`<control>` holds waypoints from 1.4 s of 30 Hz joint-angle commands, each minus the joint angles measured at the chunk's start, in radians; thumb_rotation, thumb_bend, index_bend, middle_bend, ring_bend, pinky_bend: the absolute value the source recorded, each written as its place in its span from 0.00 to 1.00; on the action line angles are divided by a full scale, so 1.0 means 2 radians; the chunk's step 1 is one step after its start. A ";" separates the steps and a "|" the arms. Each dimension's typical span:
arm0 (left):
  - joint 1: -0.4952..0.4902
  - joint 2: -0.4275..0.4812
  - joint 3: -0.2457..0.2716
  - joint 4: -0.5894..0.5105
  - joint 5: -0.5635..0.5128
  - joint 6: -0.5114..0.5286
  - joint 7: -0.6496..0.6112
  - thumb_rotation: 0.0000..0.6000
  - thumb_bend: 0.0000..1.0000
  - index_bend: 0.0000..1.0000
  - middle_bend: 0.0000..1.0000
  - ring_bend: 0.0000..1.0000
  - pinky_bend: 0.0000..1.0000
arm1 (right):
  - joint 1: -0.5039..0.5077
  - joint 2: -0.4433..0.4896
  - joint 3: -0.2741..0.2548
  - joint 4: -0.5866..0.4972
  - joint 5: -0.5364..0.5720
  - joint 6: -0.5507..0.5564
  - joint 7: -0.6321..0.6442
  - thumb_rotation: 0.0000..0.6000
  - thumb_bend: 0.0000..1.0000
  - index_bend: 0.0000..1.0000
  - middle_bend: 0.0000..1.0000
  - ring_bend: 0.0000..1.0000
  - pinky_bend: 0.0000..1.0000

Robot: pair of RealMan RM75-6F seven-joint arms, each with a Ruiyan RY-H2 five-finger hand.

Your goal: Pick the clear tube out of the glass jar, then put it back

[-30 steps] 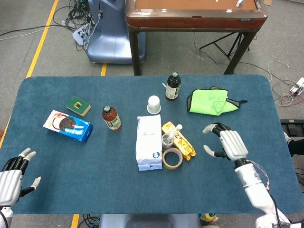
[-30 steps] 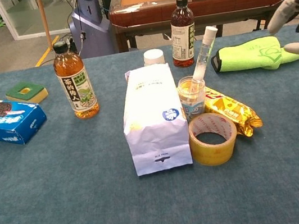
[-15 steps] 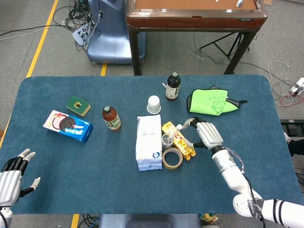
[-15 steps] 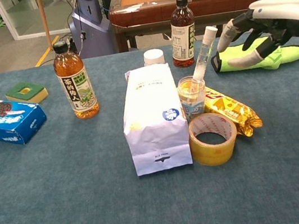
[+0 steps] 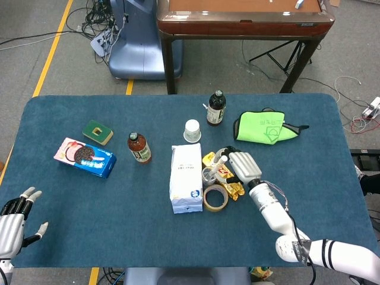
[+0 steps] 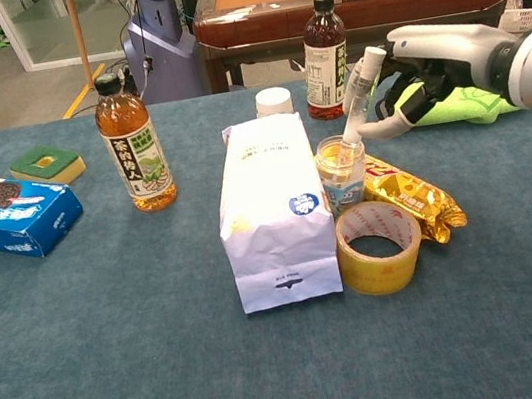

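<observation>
A small glass jar stands between a white bag and a yellow snack packet; the head view shows the jar too. The clear tube with a white cap leans out of it toward the upper right. My right hand has come in from the right, its fingers curved around the tube's upper end, a fingertip at the cap and the thumb just below. The fingers have not closed on the tube. In the head view the right hand sits beside the tube. My left hand hovers spread at the table's near left corner.
The white bag lies left of the jar, with a tape roll and the yellow snack packet in front and to the right. A dark bottle, white cup and green cloth sit behind. A tea bottle and cookie box lie left.
My right hand has swept from the table's right side leftward to the tube and now curls around its top. The tube, jar and left hand have stayed put.
</observation>
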 commanded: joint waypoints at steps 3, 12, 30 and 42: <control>0.002 0.000 0.000 0.004 -0.001 0.001 -0.004 1.00 0.30 0.15 0.09 0.17 0.13 | 0.003 -0.005 -0.003 0.005 0.000 0.004 0.002 1.00 0.39 0.43 0.30 0.16 0.22; 0.002 -0.001 0.000 0.008 0.000 0.001 -0.008 1.00 0.30 0.15 0.09 0.17 0.13 | 0.008 -0.008 -0.006 0.013 0.003 0.006 0.007 1.00 0.39 0.43 0.30 0.16 0.22; 0.004 -0.002 -0.001 0.011 -0.003 -0.001 -0.011 1.00 0.30 0.15 0.09 0.17 0.13 | 0.015 -0.020 -0.011 0.031 -0.001 0.006 0.023 1.00 0.44 0.47 0.33 0.16 0.22; 0.005 -0.001 -0.002 0.012 -0.004 0.001 -0.012 1.00 0.30 0.15 0.09 0.17 0.13 | 0.011 -0.021 -0.006 0.027 -0.008 0.020 0.039 1.00 0.51 0.58 0.40 0.20 0.22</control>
